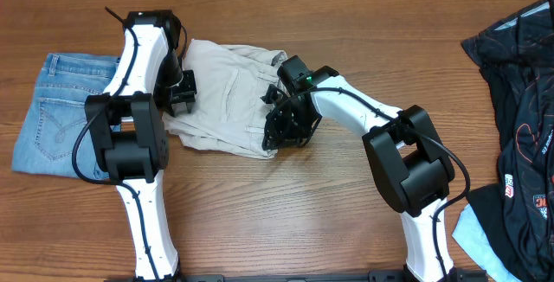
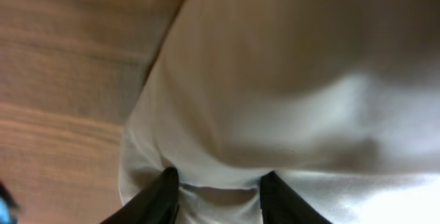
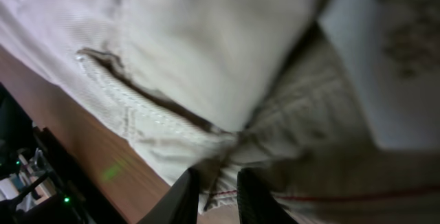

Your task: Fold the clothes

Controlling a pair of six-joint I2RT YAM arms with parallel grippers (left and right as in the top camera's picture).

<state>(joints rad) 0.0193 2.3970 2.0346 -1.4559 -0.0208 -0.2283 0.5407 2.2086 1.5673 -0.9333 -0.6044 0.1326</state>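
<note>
- The right gripper (image 3: 214,188) sits at the right-hand edge of the beige shorts (image 3: 206,45). Its fingers are nearly together, with a stitched hem of the shorts pinched between them.
- The left gripper (image 2: 218,186) is at the left-hand edge of the shorts. Its fingers stand wider apart around a thick fold of cloth and are not clamped on it.
- Only the wrist views show these details; from overhead each claw is a dark shape over the cloth. The right wrist view also shows a topstitched seam and a lifted flap of fabric.
- Only the overhead view shows the whole garment. The shorts lie rumpled on the wooden table (image 1: 286,221), with one part doubled over unevenly.
- By my reading the fold is begun but not finished: the edges are not lined up and the cloth needs flattening.
- Just clear of the shorts on their left lie folded blue jeans (image 1: 52,109).
- Well apart on the right lies a black printed garment (image 1: 519,74), which looks unfolded.
</note>
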